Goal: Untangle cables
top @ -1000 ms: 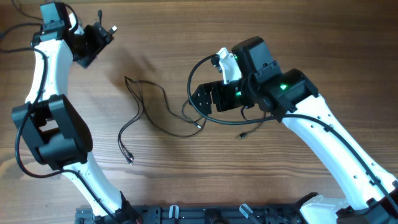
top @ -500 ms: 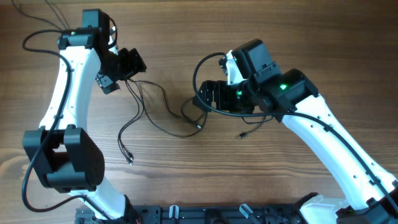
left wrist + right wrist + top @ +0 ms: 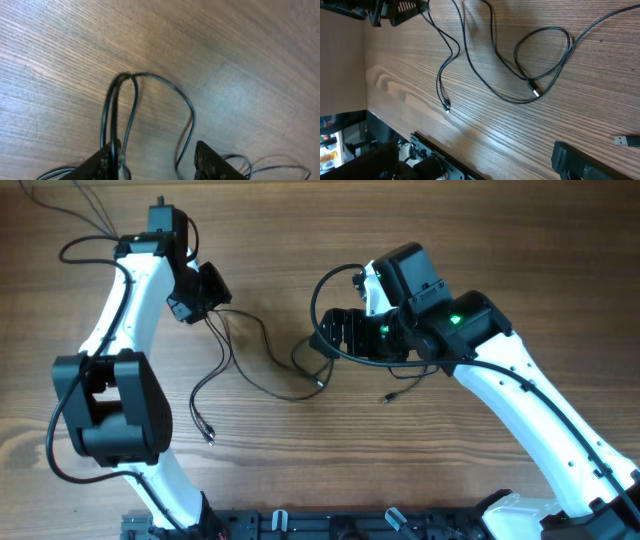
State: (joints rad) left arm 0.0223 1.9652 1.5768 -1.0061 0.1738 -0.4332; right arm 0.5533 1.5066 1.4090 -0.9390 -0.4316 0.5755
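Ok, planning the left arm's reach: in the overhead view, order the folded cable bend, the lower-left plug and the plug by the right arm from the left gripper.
From the left gripper:
1. Folded cable bend, right beside it.
2. Lower-left plug, toward the front edge.
3. Right-side plug, far to the right.

Plain brown wood-grain table (image 3: 600, 115). Thin black cables (image 3: 493, 45) sprawl loose across it. One makes a loop (image 3: 545, 30) ending in a silvery tip (image 3: 534, 90); another strand trails off to a plug (image 3: 447, 107) well apart.
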